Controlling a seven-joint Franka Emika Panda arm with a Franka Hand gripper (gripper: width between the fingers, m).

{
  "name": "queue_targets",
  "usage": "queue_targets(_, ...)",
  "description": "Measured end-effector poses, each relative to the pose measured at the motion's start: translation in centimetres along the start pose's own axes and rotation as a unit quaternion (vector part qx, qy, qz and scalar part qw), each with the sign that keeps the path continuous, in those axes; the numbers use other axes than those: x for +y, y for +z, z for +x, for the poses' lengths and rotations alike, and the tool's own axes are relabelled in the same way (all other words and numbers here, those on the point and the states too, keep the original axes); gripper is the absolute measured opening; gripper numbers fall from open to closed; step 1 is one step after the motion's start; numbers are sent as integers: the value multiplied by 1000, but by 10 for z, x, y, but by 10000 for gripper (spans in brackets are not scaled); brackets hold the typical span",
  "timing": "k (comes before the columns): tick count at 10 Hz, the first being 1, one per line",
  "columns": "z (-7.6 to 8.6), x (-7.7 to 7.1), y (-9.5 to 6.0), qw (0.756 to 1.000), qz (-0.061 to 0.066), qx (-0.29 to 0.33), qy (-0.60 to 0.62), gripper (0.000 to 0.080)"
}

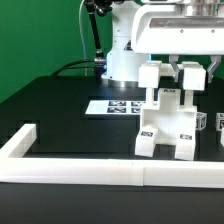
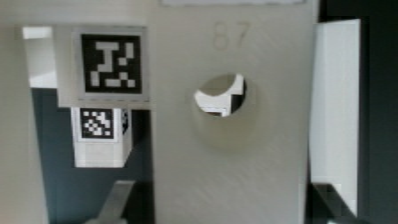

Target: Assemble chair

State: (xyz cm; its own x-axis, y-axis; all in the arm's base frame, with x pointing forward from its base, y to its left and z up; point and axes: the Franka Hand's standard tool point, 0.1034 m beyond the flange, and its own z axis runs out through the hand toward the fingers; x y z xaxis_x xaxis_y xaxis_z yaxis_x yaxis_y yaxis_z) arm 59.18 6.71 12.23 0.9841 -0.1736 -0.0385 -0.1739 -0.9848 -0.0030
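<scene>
Gripping the top of the half-built chair [image 1: 166,125], the pincer [image 1: 180,72] hangs at twelve o'clock over the white assembly in the exterior view, its jaws drawn narrow on a level part there. The chair stands on its blocky feet [image 1: 148,143] on the black desk [image 1: 60,125], toward three o'clock in the frame. The marker board [image 1: 113,106] lies flat at about ten o'clock from it, and the white border rail [image 1: 90,176] runs past at six o'clock. From the wrist we look along a white panel [image 2: 240,150] with a round hole [image 2: 219,95] and a square tag [image 2: 111,62] beside it; we cannot tell there where the jaws bite. We judge the coming move turns on one relation: the gripped part's long axis lies level, front to back, square to the pincer, so any seating push goes straight toward six o'clock.
</scene>
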Motion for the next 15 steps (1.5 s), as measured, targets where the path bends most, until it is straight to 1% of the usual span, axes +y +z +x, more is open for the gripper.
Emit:
queue_targets(11,-1,2,0,1000,1,5,0,290)
queue_targets(15,-5,0,2,1000,1,9,-2,290)
